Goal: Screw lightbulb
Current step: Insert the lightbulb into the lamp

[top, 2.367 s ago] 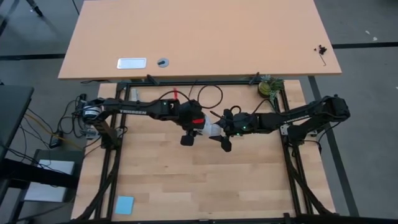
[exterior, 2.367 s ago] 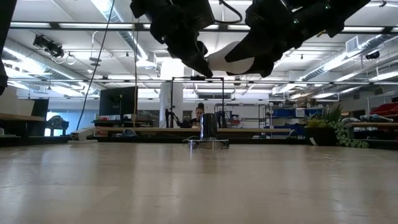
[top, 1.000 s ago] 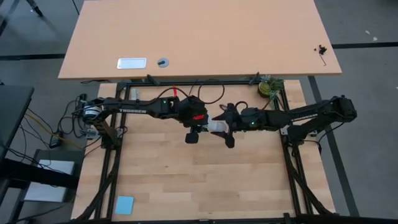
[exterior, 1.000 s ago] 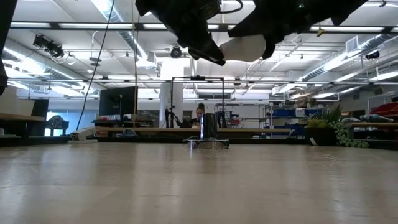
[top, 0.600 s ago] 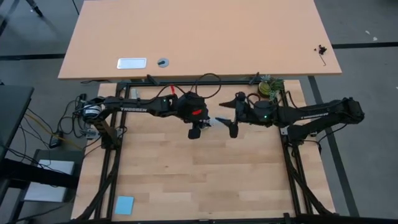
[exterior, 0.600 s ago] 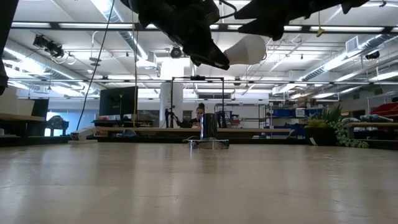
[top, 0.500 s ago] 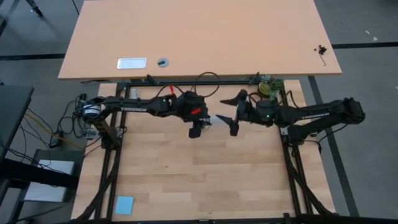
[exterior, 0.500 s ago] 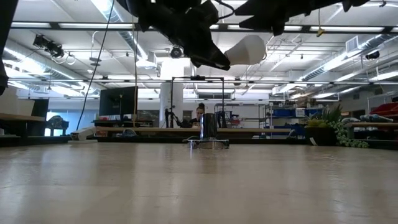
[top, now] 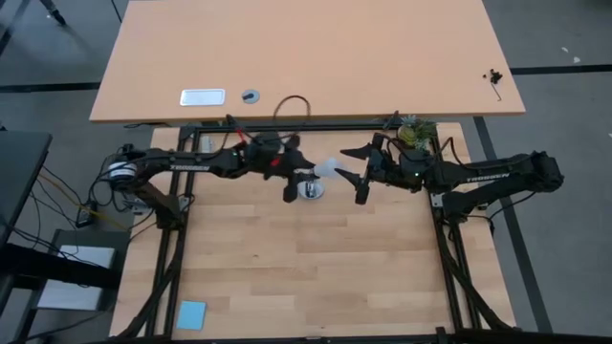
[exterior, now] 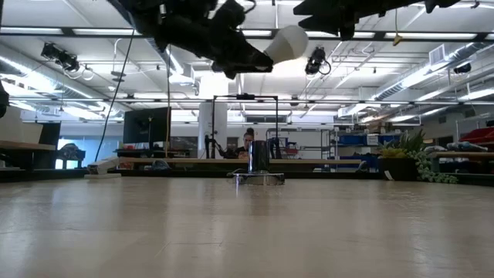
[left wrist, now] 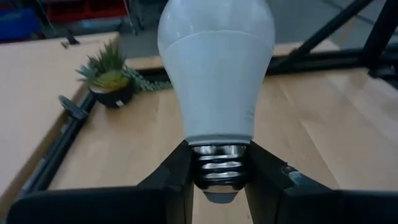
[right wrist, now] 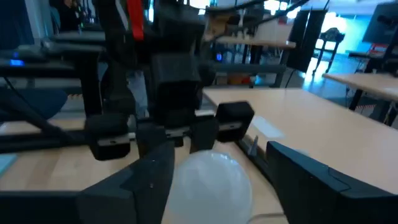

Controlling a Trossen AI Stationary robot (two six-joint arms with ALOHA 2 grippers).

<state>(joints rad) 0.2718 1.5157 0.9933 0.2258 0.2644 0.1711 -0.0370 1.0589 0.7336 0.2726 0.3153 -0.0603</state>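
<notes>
The left gripper (top: 298,176) is now holding the lightbulb (top: 327,169) alone, high above the socket (top: 311,189). The right gripper (top: 359,172) has let go and is partly open beside the bulb.

One lightbulb (top: 327,169), one socket (top: 310,189), two arms.

Two dark, slender jointed arms are seen. White lettering is carried along each forearm link. A red patch is noted near the left wrist, with a black cable looped above it. Both grippers, left gripper (top: 298,179) and right gripper (top: 357,170), are fitted with black angular fingers.
</notes>
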